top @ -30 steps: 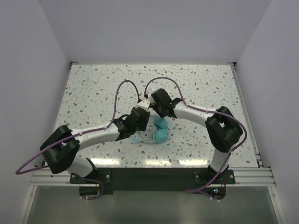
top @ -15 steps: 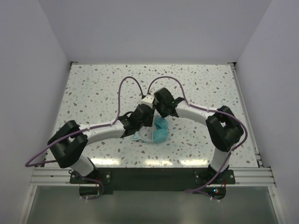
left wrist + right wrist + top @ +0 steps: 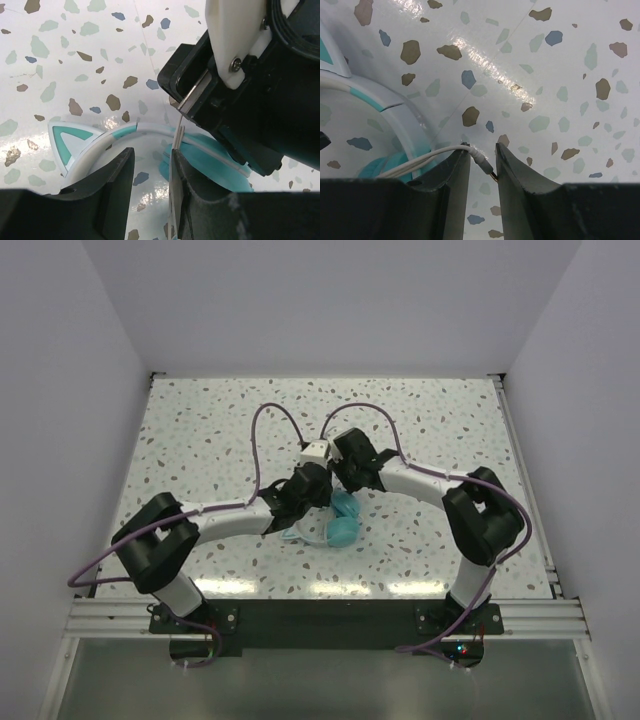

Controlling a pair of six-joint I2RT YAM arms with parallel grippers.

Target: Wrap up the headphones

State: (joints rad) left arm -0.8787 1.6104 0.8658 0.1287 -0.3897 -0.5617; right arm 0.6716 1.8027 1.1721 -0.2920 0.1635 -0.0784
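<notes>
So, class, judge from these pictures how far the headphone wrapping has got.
Done: little that shows. The headphones lie on the table, and the visible headband carries no turns of cord. In hand: the right gripper pinches the cord near its plug, jaws nearly closed. The left gripper hovers open over the headband. Left: seemingly all the winding.

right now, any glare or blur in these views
top external: even light, pale reflections on the table near its front edge; left wrist: tool fingers dark and soft-edged, glare lower left; right wrist: bright glare streak across the table, cord plug sharp
</notes>
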